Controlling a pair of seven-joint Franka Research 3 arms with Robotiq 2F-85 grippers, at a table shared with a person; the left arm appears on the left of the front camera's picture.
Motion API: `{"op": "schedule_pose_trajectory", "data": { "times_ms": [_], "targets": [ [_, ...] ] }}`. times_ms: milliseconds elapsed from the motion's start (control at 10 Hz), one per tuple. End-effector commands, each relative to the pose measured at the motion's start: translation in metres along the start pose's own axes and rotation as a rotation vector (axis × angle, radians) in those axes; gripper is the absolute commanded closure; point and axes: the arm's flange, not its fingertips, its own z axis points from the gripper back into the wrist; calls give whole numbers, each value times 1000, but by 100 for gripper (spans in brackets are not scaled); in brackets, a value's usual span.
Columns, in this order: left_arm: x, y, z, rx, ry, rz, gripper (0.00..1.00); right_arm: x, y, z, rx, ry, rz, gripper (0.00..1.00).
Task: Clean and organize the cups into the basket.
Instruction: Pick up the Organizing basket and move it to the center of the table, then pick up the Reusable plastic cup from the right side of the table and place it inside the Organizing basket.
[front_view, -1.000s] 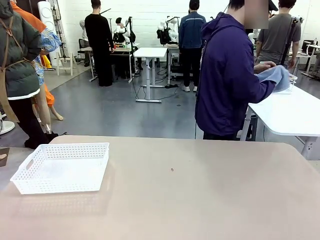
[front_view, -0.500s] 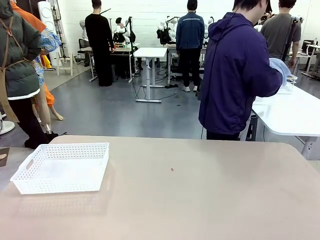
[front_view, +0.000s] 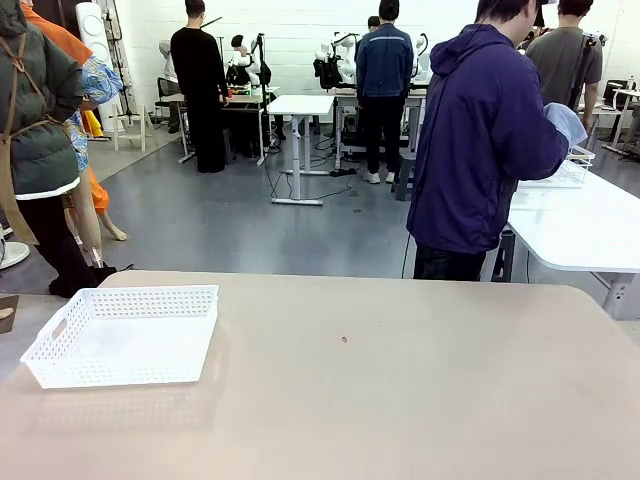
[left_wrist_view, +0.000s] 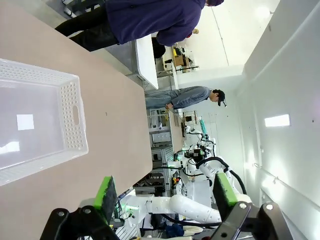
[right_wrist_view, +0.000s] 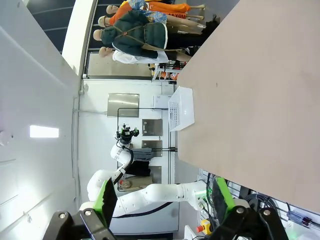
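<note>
Your left fingers (left_wrist_view: 106, 194) and right fingers (right_wrist_view: 107, 197) are spread wide, holding nothing, and the basket (front_view: 110, 372) stands empty on the bench's (front_view: 400, 400) left side, so you're likely at the start: next, locate a cup and reach for it.

Left wrist view: basket (left_wrist_view: 70, 135) runs off my picture's left edge | Front view: speck (front_view: 344, 339) on counter (front_view: 420, 400) too small, I can't tell what | Front view: person (front_view: 480, 130) with head cut by top edge, hands hidden behind torso and cloth (front_view: 566, 122)
</note>
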Motion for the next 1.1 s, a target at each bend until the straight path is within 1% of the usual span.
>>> {"op": "schedule_pose_trajectory", "data": {
  "times_ms": [0,1000],
  "targets": [
    [1,-2,1,-8,-4,-4,0,1,2,0,0,2,9,0],
    [1,-2,1,-8,-4,-4,0,1,2,0,0,2,9,0]
  ]
}}
